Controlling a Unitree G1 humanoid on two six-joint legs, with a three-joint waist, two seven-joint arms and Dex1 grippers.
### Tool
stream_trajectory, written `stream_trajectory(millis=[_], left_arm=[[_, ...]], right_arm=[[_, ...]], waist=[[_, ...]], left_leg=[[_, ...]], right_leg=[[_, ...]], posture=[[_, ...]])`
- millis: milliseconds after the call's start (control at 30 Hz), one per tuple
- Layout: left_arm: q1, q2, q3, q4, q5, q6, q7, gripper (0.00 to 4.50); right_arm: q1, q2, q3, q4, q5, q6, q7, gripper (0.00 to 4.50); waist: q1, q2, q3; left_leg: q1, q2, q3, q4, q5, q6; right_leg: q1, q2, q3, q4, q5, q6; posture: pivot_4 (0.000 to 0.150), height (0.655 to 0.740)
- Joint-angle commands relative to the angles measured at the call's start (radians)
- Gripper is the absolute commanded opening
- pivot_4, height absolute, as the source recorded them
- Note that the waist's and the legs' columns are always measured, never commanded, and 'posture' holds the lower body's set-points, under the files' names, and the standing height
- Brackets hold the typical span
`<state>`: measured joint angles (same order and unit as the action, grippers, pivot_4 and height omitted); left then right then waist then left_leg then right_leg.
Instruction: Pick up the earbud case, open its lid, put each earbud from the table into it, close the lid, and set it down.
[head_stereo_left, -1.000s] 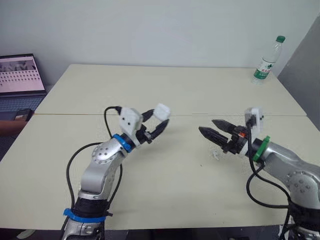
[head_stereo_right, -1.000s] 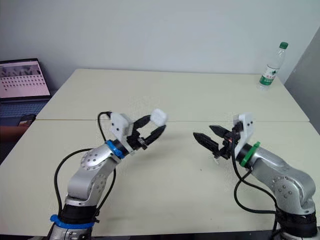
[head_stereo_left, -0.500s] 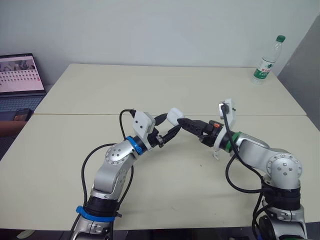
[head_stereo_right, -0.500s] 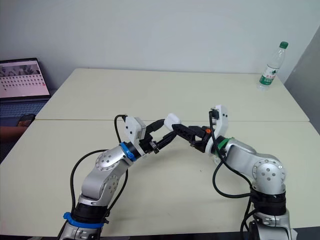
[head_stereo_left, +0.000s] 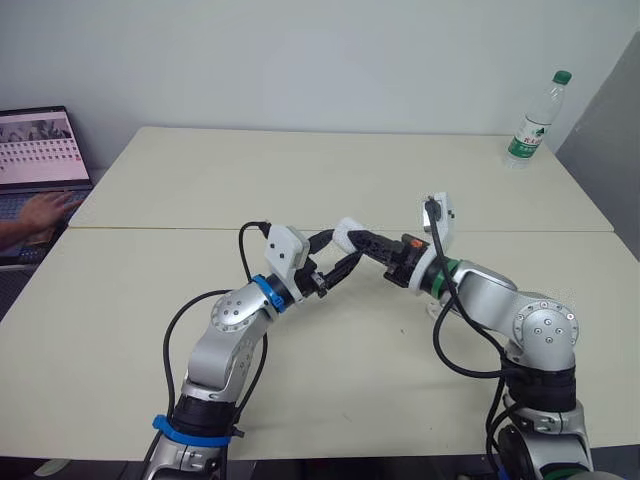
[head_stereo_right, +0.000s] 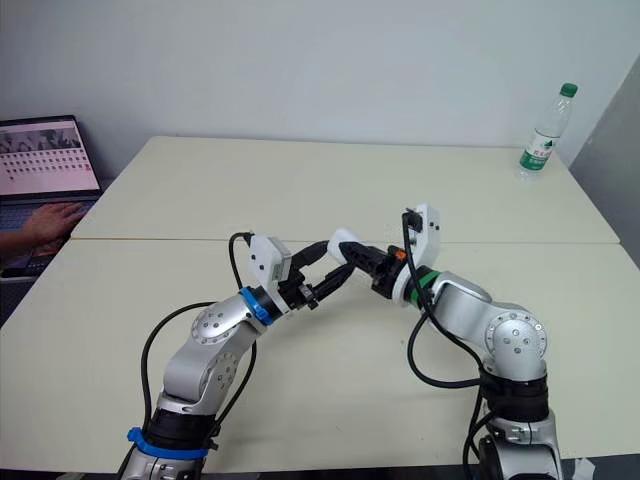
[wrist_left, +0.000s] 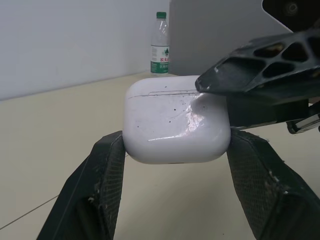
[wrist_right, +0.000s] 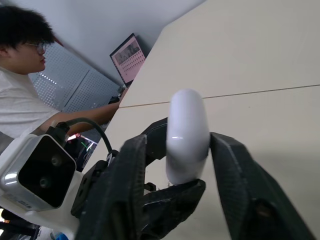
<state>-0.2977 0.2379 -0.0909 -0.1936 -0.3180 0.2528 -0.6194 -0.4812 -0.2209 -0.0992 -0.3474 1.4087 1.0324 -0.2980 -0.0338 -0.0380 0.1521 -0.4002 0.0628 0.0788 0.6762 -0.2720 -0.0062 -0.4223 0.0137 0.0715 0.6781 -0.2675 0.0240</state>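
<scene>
Above beige table (head_stereo_left: 300, 170), left end effector (wrist_left: 176, 145) clamps closed earbud case (head_stereo_left: 347, 231); right end effector (wrist_right: 179, 144) straddles it, parted.

Bends left arm (head_stereo_left: 228, 322) and right arm (head_stereo_left: 500, 298) at the elbow and reaches both inward, forearms raised, meeting tip to tip. Clamps left tool (head_stereo_left: 344, 247) on earbud case (wrist_left: 175, 120) from two sides. Straddles same case with right tool (head_stereo_left: 361, 242), parted, and touches one fingertip (wrist_left: 210, 82) beside the lid seam.
</scene>
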Motion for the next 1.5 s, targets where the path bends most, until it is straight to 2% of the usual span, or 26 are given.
stream_trajectory(millis=[33, 200, 267, 367, 400, 500, 600, 667, 733, 900, 1233, 1500], left_arm=[[-0.001, -0.010, 0.004, -0.033, -0.017, -0.017, 0.002, 2.71], [-0.003, -0.016, 0.010, -0.031, -0.053, -0.001, -0.022, 2.71], [-0.002, -0.017, 0.015, -0.039, -0.078, 0.015, -0.029, 3.46], [-0.001, -0.005, 0.019, -0.049, -0.084, 0.034, -0.021, 4.32], [-0.001, 0.006, 0.039, -0.060, -0.128, 0.078, -0.031, 4.47], [-0.002, 0.059, 0.086, -0.082, -0.233, 0.183, -0.072, 4.47], [-0.011, 0.216, 0.117, -0.099, -0.378, 0.377, -0.209, 4.47], [-0.033, 0.282, 0.145, -0.097, -0.502, 0.505, -0.266, 4.47], [-0.071, 0.312, 0.175, -0.069, -0.618, 0.612, -0.301, 4.47], [-0.155, 0.349, 0.152, -0.002, -0.737, 0.771, -0.405, 4.47], [-0.237, 0.342, 0.060, 0.063, -0.697, 0.801, -0.510, 4.47], [-0.257, 0.327, 0.049, 0.058, -0.694, 0.806, -0.532, 4.47]], right_arm=[[-0.005, -0.002, -0.009, -0.031, 0.045, -0.023, -0.003, 0.73], [-0.004, -0.006, -0.005, -0.026, 0.069, -0.026, -0.014, 0.74], [-0.003, -0.006, -0.004, -0.022, 0.083, -0.029, -0.019, 0.74], [-0.002, -0.014, -0.006, -0.019, 0.102, -0.032, -0.021, 0.74], [-0.001, -0.026, -0.015, -0.016, 0.107, -0.032, -0.008, 0.74], [0.014, -0.070, -0.054, -0.020, 0.126, -0.041, 0.074, 0.74], [0.054, -0.201, -0.067, -0.009, 0.091, 0.006, 0.252, 0.74], [0.064, -0.260, -0.068, 0.009, 0.086, 0.021, 0.337, 0.74], [0.064, -0.307, -0.065, 0.020, 0.074, 0.029, 0.424, 0.74], [0.073, -0.387, -0.043, 0.004, 0.037, 0.048, 0.640, 0.74], [0.077, -0.443, -0.005, -0.083, 0.002, 0.050, 0.870, 0.74], [0.088, -0.456, 0.044, -0.122, -0.091, 0.032, 0.923, 0.74]], waist=[[0.000, 0.000, 0.000], [0.000, 0.000, 0.000], [0.000, 0.000, 0.000], [-0.001, 0.000, 0.000], [-0.001, 0.000, 0.000], [-0.003, 0.000, 0.000], [-0.005, 0.001, 0.001], [-0.007, 0.002, 0.002], [-0.007, 0.003, 0.005], [-0.006, 0.003, 0.007], [-0.003, 0.002, 0.016], [-0.001, 0.002, 0.017]], left_leg=[[0.000, 0.000, 0.000, 0.000, 0.000, 0.000], [0.000, 0.000, 0.000, 0.000, 0.000, 0.000], [0.000, 0.000, 0.000, 0.000, 0.000, 0.000], [0.000, 0.000, 0.000, 0.000, 0.000, 0.000], [0.000, 0.000, 0.000, 0.000, 0.000, 0.000], [0.000, 0.000, 0.000, 0.000, 0.000, 0.000], [0.000, 0.000, -0.001, -0.001, 0.000, 0.000], [0.000, 0.000, -0.001, -0.001, 0.000, 0.000], [0.000, 0.000, -0.001, -0.001, 0.000, 0.000], [0.000, 0.000, -0.001, -0.001, 0.000, 0.000], [-0.001, 0.000, -0.003, -0.001, 0.000, 0.000], [-0.001, 0.000, -0.004, -0.001, 0.000, 0.000]], right_leg=[[0.000, 0.000, 0.000, 0.000, 0.000, 0.000], [0.000, 0.000, 0.000, 0.000, 0.000, 0.000], [0.000, 0.000, 0.000, 0.000, 0.000, 0.000], [0.000, 0.000, 0.000, 0.000, 0.000, 0.000], [0.000, 0.000, 0.000, 0.000, 0.000, 0.000], [0.000, 0.000, 0.000, 0.000, -0.001, 0.001], [0.000, 0.000, -0.001, -0.001, -0.003, 0.004], [0.000, 0.000, -0.001, -0.001, -0.003, 0.004], [0.000, 0.000, -0.001, -0.001, -0.003, 0.004], [0.000, 0.001, -0.002, -0.002, -0.003, 0.004], [0.000, 0.001, -0.002, -0.002, -0.004, 0.003], [0.000, 0.001, -0.002, -0.002, -0.004, 0.003]], posture=[[0.150, 0.7362], [0.150, 0.7362], [0.150, 0.7362], [0.150, 0.7362], [0.150, 0.7362], [0.150, 0.7362], [0.150, 0.7362], [0.150, 0.7362], [0.150, 0.7362], [0.150, 0.7362], [0.150, 0.7362], [0.150, 0.7362]])
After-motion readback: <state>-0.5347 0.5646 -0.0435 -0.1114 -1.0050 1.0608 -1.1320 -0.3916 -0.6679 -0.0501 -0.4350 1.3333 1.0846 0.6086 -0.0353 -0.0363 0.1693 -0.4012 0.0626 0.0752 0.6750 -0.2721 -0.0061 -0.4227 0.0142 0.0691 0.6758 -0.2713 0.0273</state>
